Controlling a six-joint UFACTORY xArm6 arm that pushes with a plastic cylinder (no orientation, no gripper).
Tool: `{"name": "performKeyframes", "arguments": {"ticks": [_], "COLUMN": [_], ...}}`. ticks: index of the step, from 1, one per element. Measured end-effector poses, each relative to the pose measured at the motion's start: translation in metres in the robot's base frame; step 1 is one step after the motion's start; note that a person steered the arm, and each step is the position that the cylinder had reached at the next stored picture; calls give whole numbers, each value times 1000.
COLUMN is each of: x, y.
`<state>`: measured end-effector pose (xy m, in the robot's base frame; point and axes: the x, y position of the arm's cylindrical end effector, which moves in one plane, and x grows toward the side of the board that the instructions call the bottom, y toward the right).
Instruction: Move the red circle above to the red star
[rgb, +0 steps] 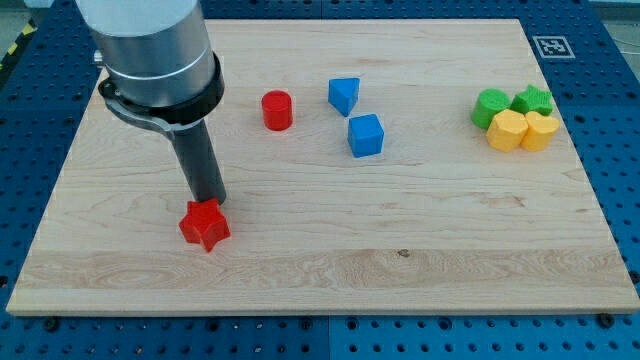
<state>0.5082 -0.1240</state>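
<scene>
The red circle (277, 110) is a short red cylinder at the upper middle-left of the wooden board (330, 260). The red star (205, 224) lies lower left of it. My tip (211, 200) stands right at the star's upper edge, touching or almost touching it, well to the lower left of the red circle. The rod rises to the arm's grey body at the view's top left.
A blue triangle-like block (343, 95) and a blue cube (366, 135) lie right of the red circle. At the view's right a green circle (490, 107), a green star (532, 100), a yellow hexagon-like block (507, 130) and a yellow heart (539, 130) sit clustered together.
</scene>
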Motion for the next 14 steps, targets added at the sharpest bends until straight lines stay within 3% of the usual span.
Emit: {"name": "performKeyframes", "arguments": {"ticks": [1, 4, 8, 10, 12, 14], "x": [-4, -201, -175, -139, -139, -123], "y": [-5, -20, 100, 94, 20, 16]}}
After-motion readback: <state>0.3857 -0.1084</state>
